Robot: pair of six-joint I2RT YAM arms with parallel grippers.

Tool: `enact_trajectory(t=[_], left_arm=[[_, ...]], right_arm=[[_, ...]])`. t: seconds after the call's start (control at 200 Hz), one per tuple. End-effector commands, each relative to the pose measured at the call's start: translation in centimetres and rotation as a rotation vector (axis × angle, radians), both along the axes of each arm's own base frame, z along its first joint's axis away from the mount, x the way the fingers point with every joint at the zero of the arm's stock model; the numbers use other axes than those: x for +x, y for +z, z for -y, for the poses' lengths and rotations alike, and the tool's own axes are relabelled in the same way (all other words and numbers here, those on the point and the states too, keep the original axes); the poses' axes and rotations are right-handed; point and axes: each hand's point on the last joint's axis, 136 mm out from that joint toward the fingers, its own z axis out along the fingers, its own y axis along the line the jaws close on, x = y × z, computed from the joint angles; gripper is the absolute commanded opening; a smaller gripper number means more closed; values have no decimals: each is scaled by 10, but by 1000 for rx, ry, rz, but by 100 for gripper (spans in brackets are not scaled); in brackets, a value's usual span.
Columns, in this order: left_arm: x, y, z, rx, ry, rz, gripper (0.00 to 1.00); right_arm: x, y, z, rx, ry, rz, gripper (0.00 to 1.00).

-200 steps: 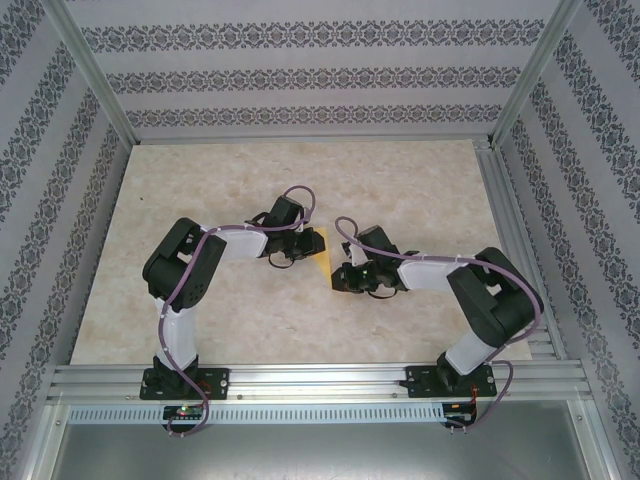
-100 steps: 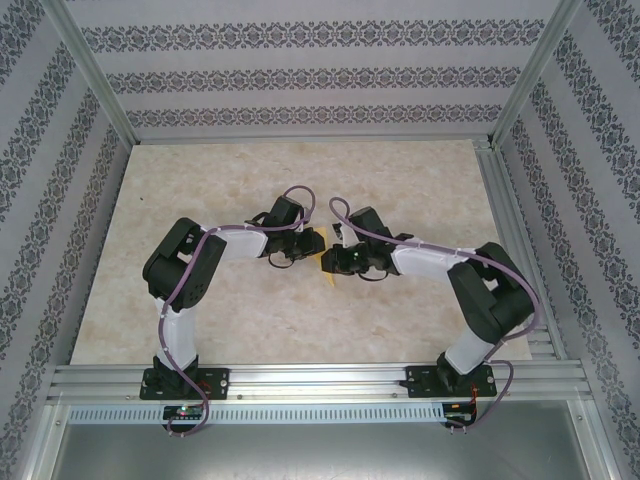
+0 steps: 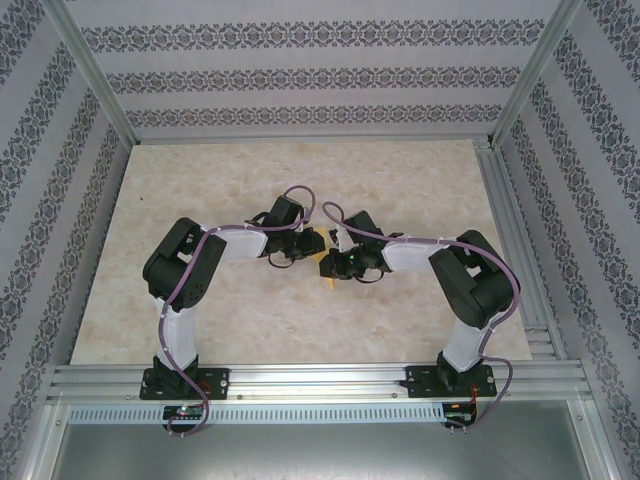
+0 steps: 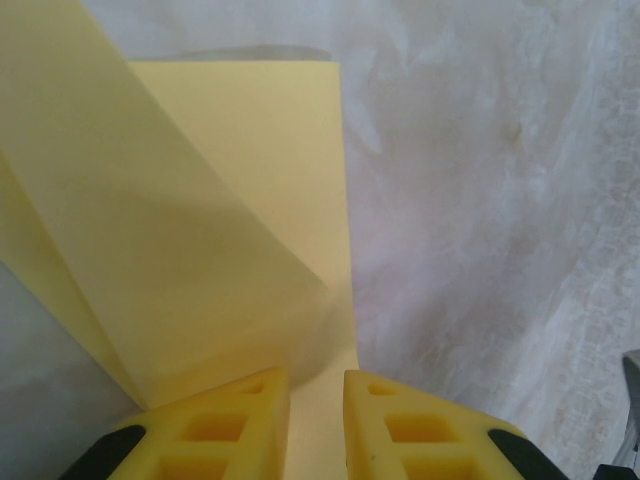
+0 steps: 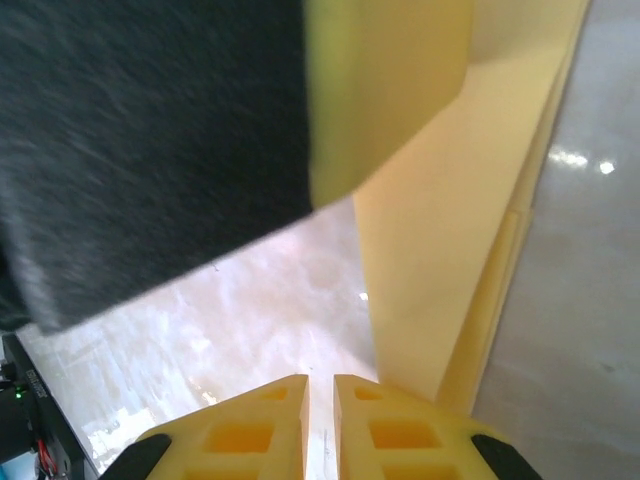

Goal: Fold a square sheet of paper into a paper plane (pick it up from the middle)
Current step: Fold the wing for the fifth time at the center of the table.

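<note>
Holding left end effector part open over creased square sheet of paper (image 4: 250,200) on tabletop (image 3: 200,180). Holding right end effector (image 5: 320,385) slightly open, just beside it.

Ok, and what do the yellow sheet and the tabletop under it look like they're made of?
The yellow sheet looks like thin matte paper: it holds sharp folds, its edges are very thin, and one flap lifts off the rest. The tabletop is probably marble-patterned laminate or vinyl, cream with cloudy veining and glossy highlights; real stone can't be ruled out.
</note>
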Motion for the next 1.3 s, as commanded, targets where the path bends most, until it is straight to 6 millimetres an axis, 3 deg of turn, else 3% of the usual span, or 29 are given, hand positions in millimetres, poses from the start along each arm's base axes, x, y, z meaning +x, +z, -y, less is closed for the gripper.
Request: enact_trajectory(t=[0.0, 0.38, 0.849, 1.014, 1.294], left_arm=[[-12, -33, -12, 93, 5, -73, 23], [-11, -34, -12, 102, 6, -79, 23], [-12, -43, -17, 127, 15, -99, 23], [-12, -41, -16, 121, 11, -98, 23], [-12, -31, -11, 93, -4, -83, 23]], right_arm=[[-8, -12, 2, -3, 19, -27, 15], [-23, -29, 13, -29, 18, -81, 15], [-74, -35, 31, -19, 52, -185, 12], [-66, -14, 30, 12, 46, -130, 12], [-17, 49, 14, 109, -1, 83, 13]])
